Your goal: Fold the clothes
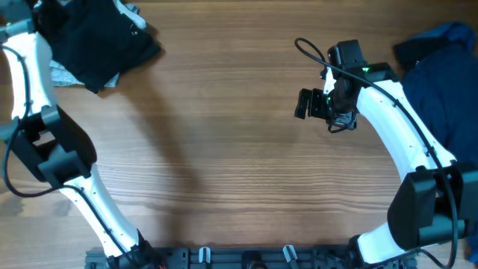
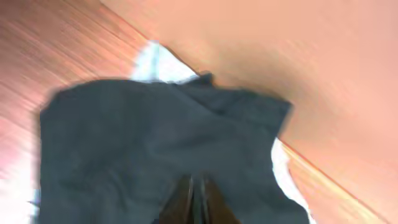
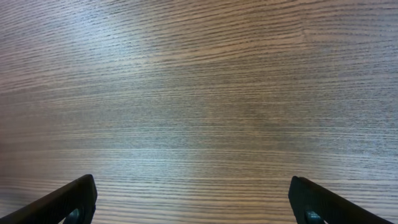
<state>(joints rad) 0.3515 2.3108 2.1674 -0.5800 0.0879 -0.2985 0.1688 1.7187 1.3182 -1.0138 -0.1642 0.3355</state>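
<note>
A dark, near-black garment [image 1: 101,41] lies bunched at the table's far left corner, on top of a light grey-white garment [image 1: 66,75]. My left gripper [image 2: 194,198] is over it with its fingers pressed together, shut and empty; the left wrist view is blurred. A white cloth edge [image 2: 158,62] shows beyond the dark garment. My right gripper [image 1: 308,104] hovers over bare wood right of centre, open wide and empty, as the right wrist view [image 3: 199,199] shows.
A pile of navy blue clothes [image 1: 441,71] lies at the table's right edge, behind my right arm. The wooden table top [image 1: 224,164] spans the middle. The arm bases stand along the front edge.
</note>
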